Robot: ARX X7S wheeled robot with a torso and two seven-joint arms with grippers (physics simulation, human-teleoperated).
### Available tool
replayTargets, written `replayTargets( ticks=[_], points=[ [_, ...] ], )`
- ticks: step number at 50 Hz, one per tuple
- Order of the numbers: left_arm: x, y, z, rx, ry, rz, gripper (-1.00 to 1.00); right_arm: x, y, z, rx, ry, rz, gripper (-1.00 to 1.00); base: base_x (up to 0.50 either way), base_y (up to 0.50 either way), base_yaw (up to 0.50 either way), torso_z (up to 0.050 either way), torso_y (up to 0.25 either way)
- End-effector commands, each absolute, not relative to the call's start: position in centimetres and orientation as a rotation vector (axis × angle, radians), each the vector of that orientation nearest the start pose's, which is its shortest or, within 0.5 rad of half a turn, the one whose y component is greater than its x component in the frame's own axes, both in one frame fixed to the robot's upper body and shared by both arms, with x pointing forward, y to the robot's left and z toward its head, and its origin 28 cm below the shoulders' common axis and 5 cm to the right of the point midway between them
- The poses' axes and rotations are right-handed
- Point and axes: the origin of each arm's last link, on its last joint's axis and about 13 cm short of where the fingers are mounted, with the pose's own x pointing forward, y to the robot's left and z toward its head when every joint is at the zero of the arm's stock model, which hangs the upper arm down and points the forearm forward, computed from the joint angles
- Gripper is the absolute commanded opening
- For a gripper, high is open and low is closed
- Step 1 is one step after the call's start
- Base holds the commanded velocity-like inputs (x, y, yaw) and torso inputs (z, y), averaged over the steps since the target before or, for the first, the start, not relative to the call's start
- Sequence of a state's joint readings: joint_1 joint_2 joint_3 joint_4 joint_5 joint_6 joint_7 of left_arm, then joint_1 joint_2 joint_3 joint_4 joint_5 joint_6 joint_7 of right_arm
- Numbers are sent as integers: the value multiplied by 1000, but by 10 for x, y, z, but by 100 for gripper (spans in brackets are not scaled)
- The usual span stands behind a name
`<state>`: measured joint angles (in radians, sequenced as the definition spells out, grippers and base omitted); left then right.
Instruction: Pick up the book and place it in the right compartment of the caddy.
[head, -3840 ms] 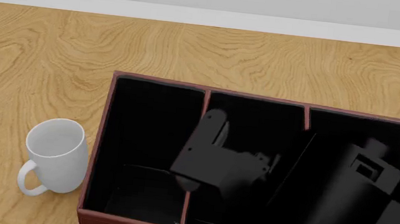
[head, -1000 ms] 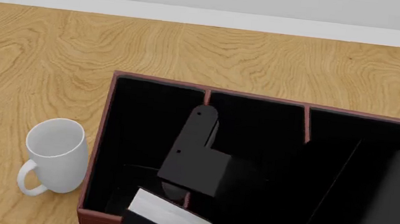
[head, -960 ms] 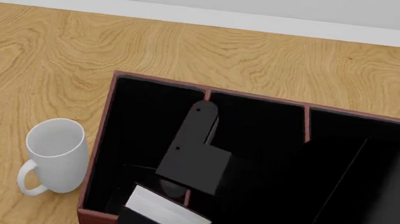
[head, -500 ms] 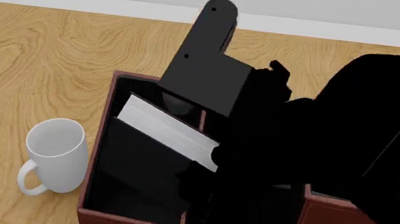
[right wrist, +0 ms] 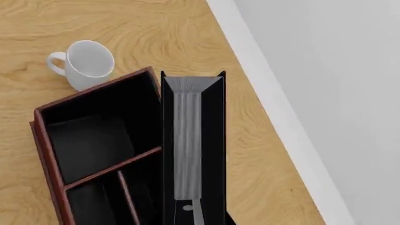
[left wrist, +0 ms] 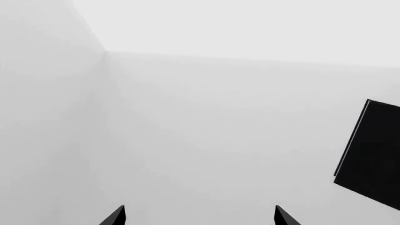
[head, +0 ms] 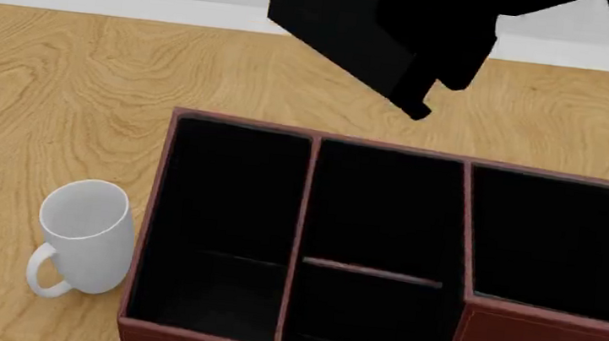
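Observation:
In the right wrist view the book [right wrist: 190,136] shows its black covers and pale page edge. My right gripper [right wrist: 192,216] is shut on it, fingers hidden behind the covers. It hangs high over the reddish-brown caddy [right wrist: 44,140] and the table. In the head view the right arm and its load form a black mass [head: 349,22] at the top, above and beyond the caddy's rear wall [head: 398,146]. The right compartment [head: 547,238] is a square black bay with a taller front wall. My left gripper [left wrist: 200,216] is open, facing a grey wall.
A white mug [head: 83,236] stands on the wooden table [head: 65,77] just left of the caddy. A pale baseboard [head: 129,6] runs behind the table. A black flat panel with a light edge [left wrist: 372,154] shows in the left wrist view; what it is cannot be told.
The right arm has carried the book from above the caddy's left and middle bays to the top of the head view. All three columns of the caddy are now uncovered.

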<state>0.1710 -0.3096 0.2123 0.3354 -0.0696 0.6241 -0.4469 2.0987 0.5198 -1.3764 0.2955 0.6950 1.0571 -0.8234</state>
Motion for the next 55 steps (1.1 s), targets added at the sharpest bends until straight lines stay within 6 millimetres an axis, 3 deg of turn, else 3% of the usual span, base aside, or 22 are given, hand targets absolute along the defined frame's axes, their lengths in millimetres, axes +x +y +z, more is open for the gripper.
replayTargets(
  ticks=[1,7,19,45,55],
  points=[
    [161,215,91,-96,-754,92,100,321,-167,490,-941,413,524,-100,0,0,0,0,0],
    [160,215,92,-99,-761,89,100,321,-177,496,-940,455,468,-100,0,0,0,0,0],
    [160,215,92,-103,-759,89,100,328,-198,490,-952,550,361,-100,0,0,0,0,2],
    [162,216,91,-87,-746,105,100,349,-224,418,-944,723,304,-100,0,0,0,1,1],
    [162,215,90,-83,-741,104,100,350,-225,396,-918,752,338,-100,0,0,0,0,1]
  ],
)
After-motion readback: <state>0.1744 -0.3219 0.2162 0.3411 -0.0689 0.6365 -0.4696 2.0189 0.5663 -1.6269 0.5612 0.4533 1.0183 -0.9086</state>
